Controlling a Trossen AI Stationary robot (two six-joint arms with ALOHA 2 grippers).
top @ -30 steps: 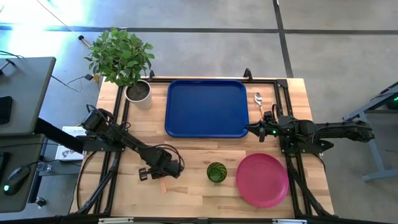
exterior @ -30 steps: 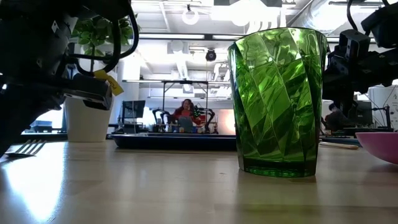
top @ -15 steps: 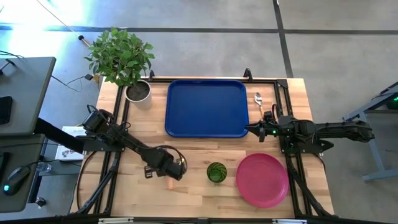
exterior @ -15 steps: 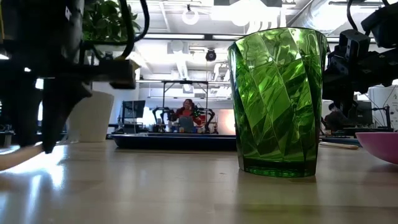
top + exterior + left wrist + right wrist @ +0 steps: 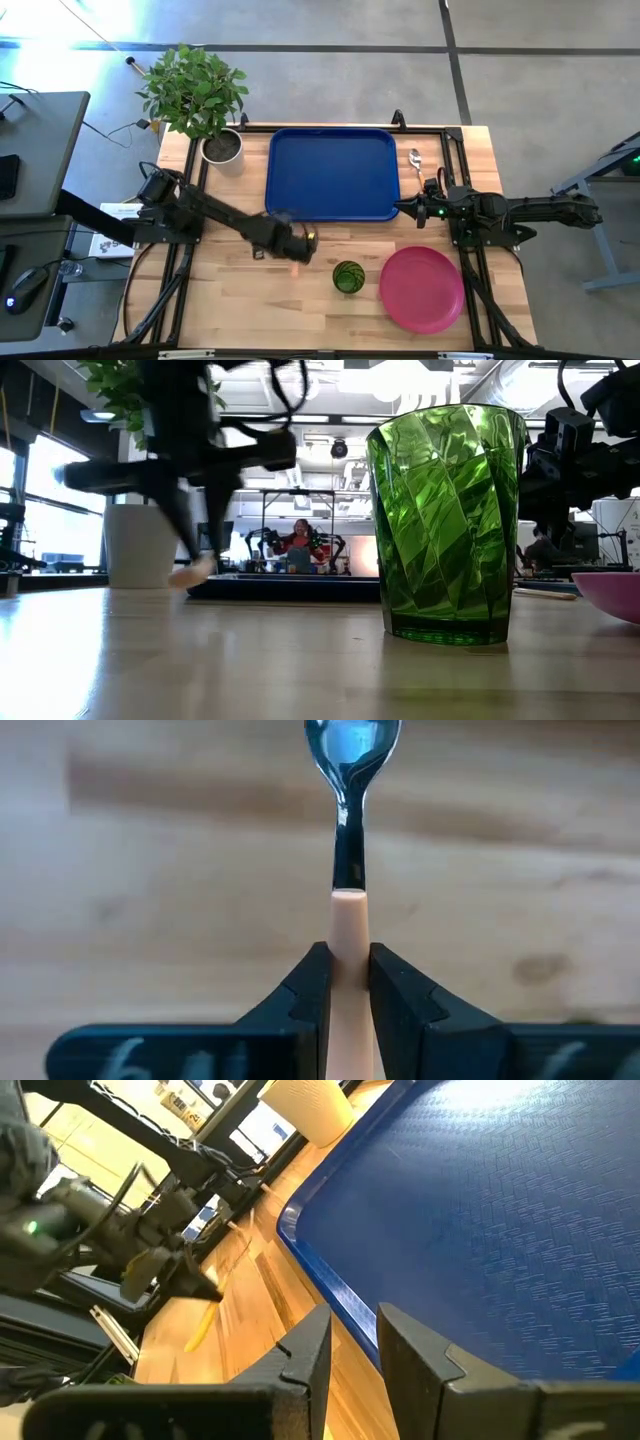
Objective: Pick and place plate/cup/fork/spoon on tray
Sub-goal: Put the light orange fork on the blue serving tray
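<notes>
Now the left gripper (image 5: pixel 347 982) has lifted off the table toward the dark blue rectangular plastic tray (image 5: pixel 333 172), fingers clamped on the tan-handled, silver fork (image 5: pixel 347 830) jutting ahead; placing comes next. The right gripper (image 5: pixel 348 1345) waits, slightly parted.

Four views, one table
Overhead straight down; low level beside cup (image 5: pixel 447 525); wrists close; tray (image 5: pixel 332 172) shared with right wrist.

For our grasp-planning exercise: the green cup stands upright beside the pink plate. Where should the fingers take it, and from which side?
Take the cup across its side wall at about mid-height, coming in level from the side away from the plate, which lies close by. The cup stands upright and widens toward its rim, so fingers closed on the wall should keep it from sliding down.
</notes>
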